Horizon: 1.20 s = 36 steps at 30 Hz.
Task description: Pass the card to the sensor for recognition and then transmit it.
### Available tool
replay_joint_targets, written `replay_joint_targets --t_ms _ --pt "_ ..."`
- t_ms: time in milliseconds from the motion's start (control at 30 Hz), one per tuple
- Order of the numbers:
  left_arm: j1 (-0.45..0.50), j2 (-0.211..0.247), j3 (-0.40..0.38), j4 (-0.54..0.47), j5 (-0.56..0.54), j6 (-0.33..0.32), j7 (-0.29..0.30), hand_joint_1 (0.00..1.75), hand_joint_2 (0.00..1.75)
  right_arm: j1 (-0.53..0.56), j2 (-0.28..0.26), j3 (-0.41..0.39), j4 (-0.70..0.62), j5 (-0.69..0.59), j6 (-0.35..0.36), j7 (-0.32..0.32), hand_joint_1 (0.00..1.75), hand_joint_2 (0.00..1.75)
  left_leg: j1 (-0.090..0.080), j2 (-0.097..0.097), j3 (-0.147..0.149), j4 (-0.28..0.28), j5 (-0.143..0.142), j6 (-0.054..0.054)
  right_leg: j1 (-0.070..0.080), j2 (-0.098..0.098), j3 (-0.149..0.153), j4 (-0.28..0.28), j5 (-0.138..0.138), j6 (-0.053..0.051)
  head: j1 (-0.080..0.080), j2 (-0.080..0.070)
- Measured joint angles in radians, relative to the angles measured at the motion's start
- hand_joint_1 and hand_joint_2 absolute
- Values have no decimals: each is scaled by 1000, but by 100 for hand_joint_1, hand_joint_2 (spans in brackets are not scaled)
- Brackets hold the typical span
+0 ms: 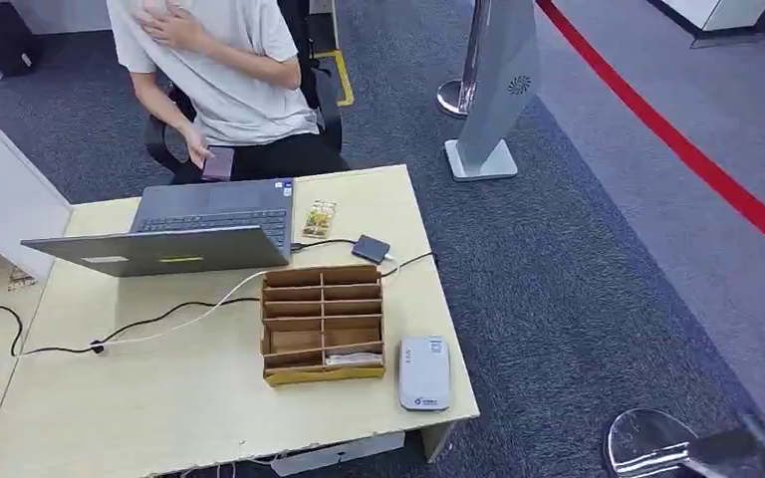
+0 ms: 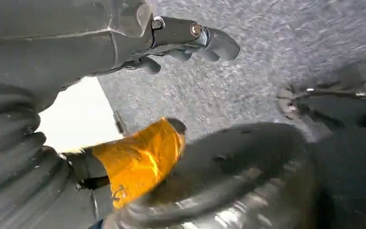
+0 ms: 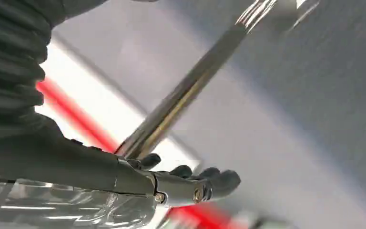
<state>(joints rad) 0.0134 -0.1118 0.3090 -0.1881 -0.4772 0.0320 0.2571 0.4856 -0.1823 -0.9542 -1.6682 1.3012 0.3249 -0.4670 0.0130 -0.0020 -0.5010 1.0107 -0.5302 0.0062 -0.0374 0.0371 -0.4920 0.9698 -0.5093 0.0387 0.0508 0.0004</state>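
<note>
A cardboard organiser (image 1: 323, 324) stands on the tan table (image 1: 159, 398); a pale card (image 1: 351, 357) lies in its front slot. To its right lies a white box-shaped device (image 1: 424, 373). Behind it a small dark device (image 1: 371, 248) is wired to the laptop (image 1: 199, 227), and a patterned card (image 1: 320, 217) lies beside the laptop. My right arm (image 1: 677, 448) is blurred at the lower right, off the table. My right hand (image 3: 190, 183) hangs over the floor, fingers loosely extended, holding nothing. My left hand (image 2: 190, 40) also hangs over the carpet with nothing in it.
A person (image 1: 229, 70) sits behind the table holding a phone (image 1: 217, 161). Black and white cables (image 1: 159, 324) cross the tabletop. A grey standing sign (image 1: 493, 100), a stanchion base (image 1: 453, 97) and a red barrier belt (image 1: 697, 159) lie to the right. A white cabinet (image 1: 0, 189) stands at the left.
</note>
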Motion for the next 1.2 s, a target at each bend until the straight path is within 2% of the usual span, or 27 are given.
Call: replay_joint_targets --t_ms 33,100,133,167,200,267,300,333,367,433,467,500,533,567,600,633,700,733,833,900,1000,1200 --pt "0 0 3 0 -1 -1 -2 0 175 -81 12 -124 -4 67 68 -89 0 175 0 -5 -2 1 1 0 0 -5 0 0 0 0 0 0" --pt "4 0 13 0 -5 -3 -6 0 175 -188 28 -285 -48 60 197 -185 0 175 -1 -8 -3 1 1 1 -1 -8 2 0 1 0 -1 0" --pt "6 0 16 0 -8 -2 -6 0 175 -232 50 -335 -97 43 259 -207 0 175 -1 -8 -4 1 2 1 -1 -8 2 1 1 0 -1 0" --pt "7 0 16 0 -13 -3 -6 0 175 -282 80 -370 -157 37 299 -204 0 175 0 -7 -4 0 3 0 -1 -7 2 2 1 0 -1 0" --pt "6 0 16 0 -21 -5 -9 0 175 -334 116 -388 -205 22 298 -178 0 175 0 -5 -4 0 3 0 0 -4 1 3 2 -1 -1 0" --pt "-1 0 16 0 -31 -15 -15 0 175 -363 147 -357 -240 -74 229 -43 0 175 0 -5 -4 0 3 0 0 -4 2 3 2 -1 -2 0" --pt "-1 0 16 0 -35 -18 -20 0 0 -360 147 -324 -240 -154 172 45 0 175 0 -6 -4 0 4 0 0 -7 2 3 1 -1 -1 0" --pt "-1 1 16 0 -39 -24 -22 0 0 -358 138 -274 -238 -251 94 148 0 175 1 -8 -5 0 4 -1 0 -7 2 3 2 -1 -1 0" --pt "0 3 16 0 -47 -27 -30 0 175 -350 120 -223 -233 -343 18 222 0 175 0 -7 -5 0 4 -1 0 -7 2 4 2 -1 -2 0" --pt "0 11 16 0 -62 -38 -41 0 175 -334 59 -93 -202 -512 -158 335 0 175 0 -7 -6 0 4 -1 -1 -6 2 4 2 -1 -1 0" --pt "-2 16 15 0 -86 -45 -50 0 175 -337 15 -18 -176 -558 -261 397 0 175 0 -6 -6 0 4 -1 -1 -6 3 5 2 -1 -2 0" --pt "-3 25 8 0 -120 -54 -65 0 175 -381 -37 63 -98 -553 -401 425 0 175 0 -2 -6 0 4 -1 0 -2 3 5 4 0 -1 0" --pt "-5 35 -4 0 -149 -62 -79 0 175 -467 -101 135 37 -544 -530 387 0 175 2 4 -5 1 4 0 0 4 1 5 7 -1 -2 0" --pt "-10 45 -14 0 -168 -63 -94 0 175 -562 -167 207 214 -534 -622 319 0 175 2 8 -5 2 5 0 0 9 -1 5 10 0 -2 0" --pt "-17 53 -23 0 -182 -61 -113 0 175 -649 -228 275 368 -523 -656 273 0 175 2 9 -5 2 7 3 -1 11 -2 4 12 2 0 0" --pt "-21 64 -32 0 -198 -45 -146 0 175 -723 -275 344 481 -506 -628 260 0 175 1 8 -8 2 10 5 -2 9 -2 4 13 2 -1 0" --pt "-22 82 -55 0 -248 10 -252 0 175 -895 -339 482 668 -471 -529 292 0 175 -2 6 -11 4 14 4 -3 7 -7 5 16 4 -2 0" --pt "-23 87 -74 0 -279 28 -298 0 175 -975 -364 550 751 -448 -504 303 0 175 -3 3 -14 5 17 5 -4 4 -9 5 18 5 -2 0" --pt "-23 105 -107 0 -305 27 -310 0 175 -1177 -394 722 918 -371 -517 303 0 175 -2 -9 -23 5 24 2 -4 -6 -16 7 20 3 -2 0" --pt "-22 108 -118 0 -307 5 -301 0 175 -1262 -390 817 979 -331 -535 280 0 175 -2 -12 -26 4 26 2 -3 -11 -17 8 20 3 -1 0" --pt "-23 107 -120 0 -294 -45 -265 0 175 -1347 -345 949 1021 -293 -550 281 0 175 0 -12 -29 4 27 0 -1 -11 -19 10 20 3 -1 0" --pt "-23 102 -118 0 -256 -141 -248 0 175 -1435 -209 1162 1032 -269 -555 351 0 175 0 -13 -30 3 29 -3 -1 -11 -23 11 21 2 -2 0"
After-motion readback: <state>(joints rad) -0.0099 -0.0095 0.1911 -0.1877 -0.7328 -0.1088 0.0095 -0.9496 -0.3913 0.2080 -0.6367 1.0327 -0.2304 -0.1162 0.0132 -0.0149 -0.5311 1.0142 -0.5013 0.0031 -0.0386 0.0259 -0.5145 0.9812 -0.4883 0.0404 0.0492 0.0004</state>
